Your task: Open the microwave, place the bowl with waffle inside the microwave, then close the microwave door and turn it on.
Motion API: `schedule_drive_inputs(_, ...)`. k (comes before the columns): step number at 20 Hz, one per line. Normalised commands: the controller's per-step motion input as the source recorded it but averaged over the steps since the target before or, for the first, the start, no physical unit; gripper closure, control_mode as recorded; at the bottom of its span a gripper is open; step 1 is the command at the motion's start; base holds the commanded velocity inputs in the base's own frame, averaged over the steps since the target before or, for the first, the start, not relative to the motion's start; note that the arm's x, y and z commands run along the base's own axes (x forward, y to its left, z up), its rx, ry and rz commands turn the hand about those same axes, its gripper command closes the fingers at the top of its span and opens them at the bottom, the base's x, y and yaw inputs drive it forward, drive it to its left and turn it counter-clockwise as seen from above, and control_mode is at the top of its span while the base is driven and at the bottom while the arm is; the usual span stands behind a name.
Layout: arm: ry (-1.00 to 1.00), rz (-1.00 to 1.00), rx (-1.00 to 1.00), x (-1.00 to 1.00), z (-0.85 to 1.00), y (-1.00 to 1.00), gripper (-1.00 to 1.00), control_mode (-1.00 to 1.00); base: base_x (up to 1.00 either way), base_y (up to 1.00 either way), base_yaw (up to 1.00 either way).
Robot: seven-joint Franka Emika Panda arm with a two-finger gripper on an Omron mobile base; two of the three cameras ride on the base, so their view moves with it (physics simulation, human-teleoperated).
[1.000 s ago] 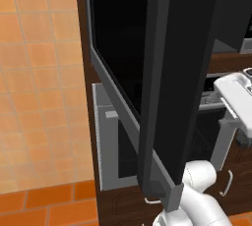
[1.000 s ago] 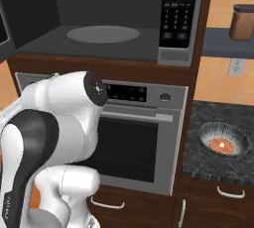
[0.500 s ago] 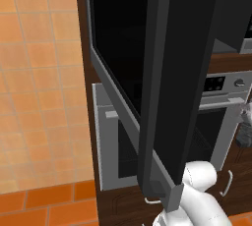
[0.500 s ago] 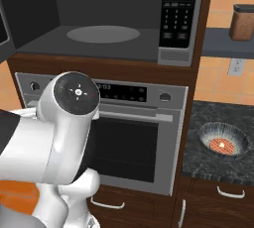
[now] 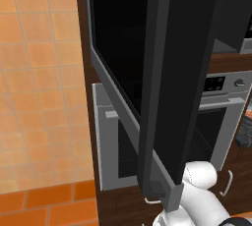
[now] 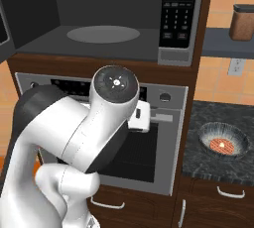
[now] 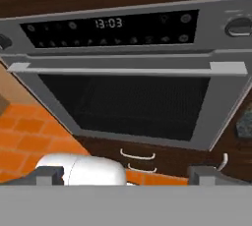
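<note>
- Right now my gripper [image 7: 128, 175] has its jaws spread as wide as they go, with nothing between the two dark fingertips [image 7: 49, 175]; through the hand camera it faces the silver oven [image 7: 133, 87], which is not the appliance I want.
- The microwave [image 6: 114, 19] sits above the gripper, already open, its round turntable [image 6: 103, 34] bare inside.
- The microwave door [image 5: 162, 92] hangs swung out above and to the left of the gripper, its thick dark edge jutting towards me. I judge this the main hazard: a careless swing of the arm [image 6: 84, 138] could clip that edge and knock the door part-way shut, or stall the arm.
- The bowl [image 6: 223, 142] with the waffle [image 6: 222, 145] rests on the dark counter [image 6: 213, 167], off to the gripper's right and well apart from it.
- Reaching for it means turning away from the oven; the oven handle [image 7: 128, 69] sticks out just ahead of the fingers, so a low sweep might snag on it.
- With a thin rim, a poorly centred pinch could tip the bowl or spill the waffle.
- Carrying it up, I reckon the microwave's lower lip could catch the bowl.
</note>
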Motion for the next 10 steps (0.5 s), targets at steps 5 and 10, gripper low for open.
schedule_drive_inputs(5, 0.05, -0.66, 0.08, 0.0, -0.45, -1.0, -1.0, -1.0, 0.0, 0.0, 0.0)
schedule_drive_inputs(10, 0.04, -0.54, 0.15, 0.18, -0.52, -1.0, -1.0, -1.0, 0.0, 0.0, 0.0)
